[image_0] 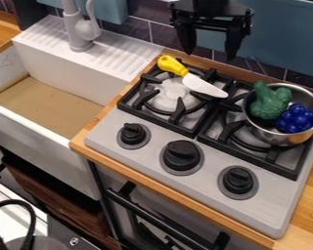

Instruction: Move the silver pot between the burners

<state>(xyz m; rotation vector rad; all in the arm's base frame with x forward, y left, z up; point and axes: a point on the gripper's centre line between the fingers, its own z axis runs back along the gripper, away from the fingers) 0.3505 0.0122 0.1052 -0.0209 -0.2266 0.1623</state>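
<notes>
Gray stovetop (270, 210) with silver pot (277, 140) upright, wire handle (256, 58) toward tiled wall (141, 30), claw (211, 54) wide.

Black gripper (210, 54) with chunky, angular fingers (234, 43)

The faucet (79, 40) is cut off above — and the silver pot (284, 140) hides part, perhaps much, of the grate (251, 156).

And here's the pot (281, 139), smooth shiny metal, glinting along its wall! Beside it, matt black grates (201, 126) with a cast-metal look, over a smooth grey stovetop (145, 155). Knobs (182, 155) in black plastic, the knife (201, 85) glossy plastic, counter edge (229, 218) in smooth wood, and brown cardboard-like matt lining the sink floor (48, 105)!
</notes>
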